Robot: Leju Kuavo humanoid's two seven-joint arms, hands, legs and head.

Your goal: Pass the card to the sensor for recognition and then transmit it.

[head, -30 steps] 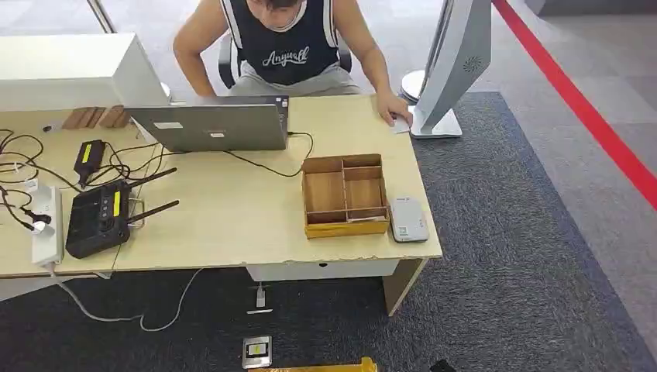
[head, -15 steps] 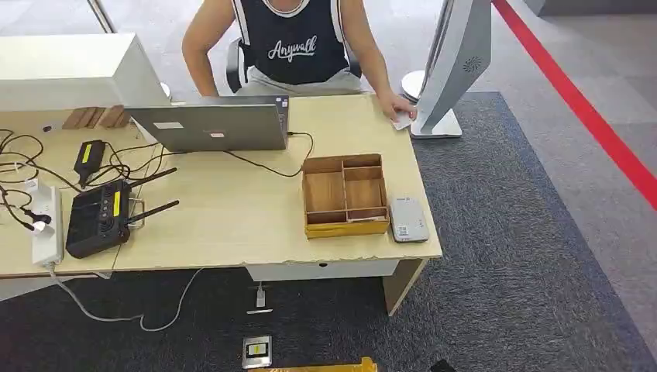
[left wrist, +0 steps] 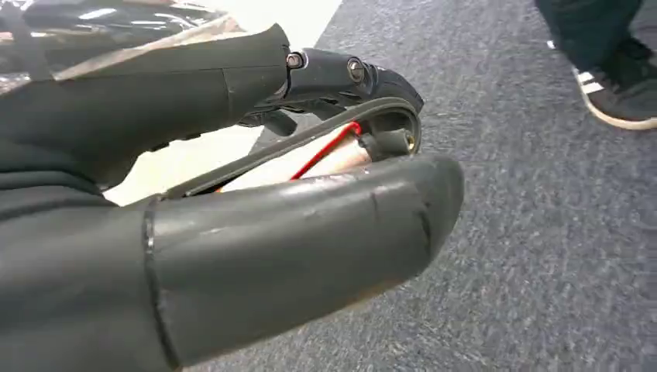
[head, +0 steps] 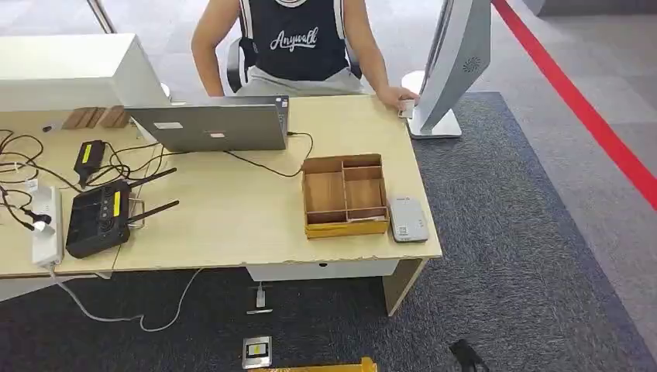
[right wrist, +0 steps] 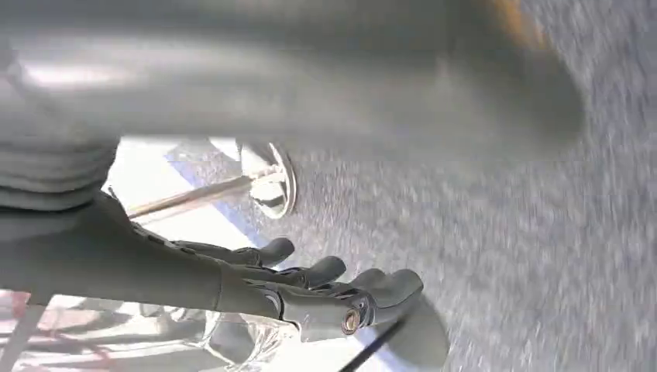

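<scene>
A small white card (head: 406, 108) is pinched in a person's hand (head: 397, 96) at the desk's far right corner, beside the foot of a white stand (head: 449, 70). The white card sensor (head: 408, 218) lies flat near the desk's front right edge, next to a wooden compartment box (head: 345, 194). My right hand (head: 465, 355) shows as a dark tip low over the carpet, well short of the desk; in the right wrist view my right hand (right wrist: 310, 291) has its fingers stretched out and holds nothing. My left hand (left wrist: 310, 155) hangs over the carpet, thumb apart from the fingers, empty.
A laptop (head: 209, 124), a black controller with antennas (head: 101, 217), a power strip (head: 46, 225) and tangled cables cover the left of the desk (head: 232, 225). The person sits behind the desk. Grey carpet with a red stripe (head: 589, 116) lies to the right. A bystander's shoe (left wrist: 612, 93) is near.
The person has sat up and lifted the card off the desk corner toward the stand. My right hand's dark tip has come up into the bottom of the head view.
</scene>
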